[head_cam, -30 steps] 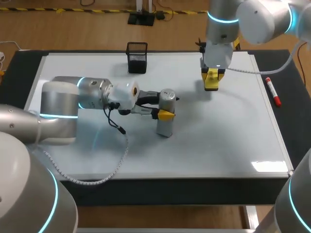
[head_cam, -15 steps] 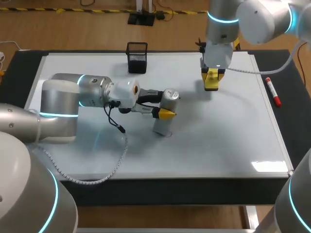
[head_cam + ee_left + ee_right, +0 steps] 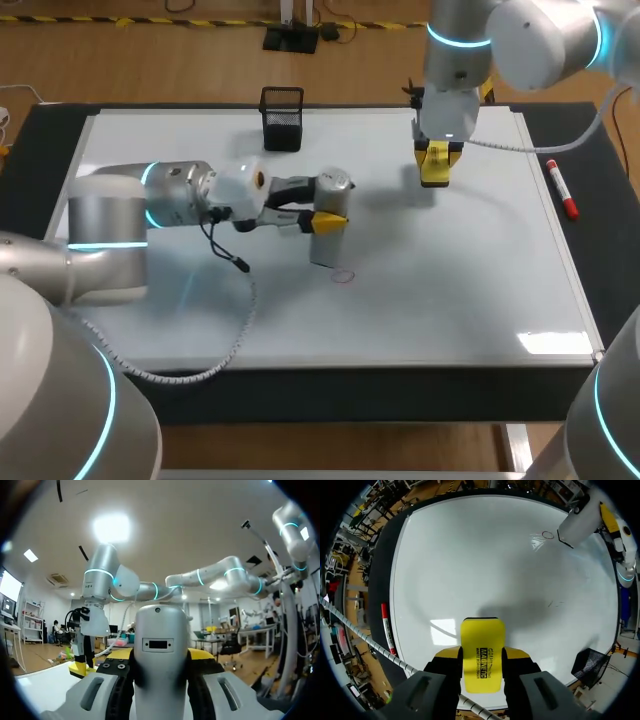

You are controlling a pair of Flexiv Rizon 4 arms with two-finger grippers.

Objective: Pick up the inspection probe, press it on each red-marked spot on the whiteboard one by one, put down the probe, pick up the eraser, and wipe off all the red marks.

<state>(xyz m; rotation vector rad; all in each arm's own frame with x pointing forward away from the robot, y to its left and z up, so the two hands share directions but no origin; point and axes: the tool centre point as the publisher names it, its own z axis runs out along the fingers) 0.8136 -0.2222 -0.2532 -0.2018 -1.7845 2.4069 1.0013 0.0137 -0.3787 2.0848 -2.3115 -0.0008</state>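
The left arm comes in low from the left side of the desk (image 3: 330,392), its forearm lying nearly level over the whiteboard (image 3: 470,290). The left end effector (image 3: 322,208) is clamped on the silver inspection probe (image 3: 326,245), 1 yellow-tipped finger on each side of its body. The probe leans slightly, its lower end just beside 1 small red ring mark (image 3: 344,275); I cannot tell whether it touches the board.

The right arm reaches down from the far right corner, wrist pointing straight down over the far part of the whiteboard. The right end effector (image 3: 482,667) grips the yellow eraser (image 3: 482,647) between both fingers.

A black mesh holder (image 3: 282,118) stands at the far edge, and a red marker (image 3: 562,190) lies along the right edge.
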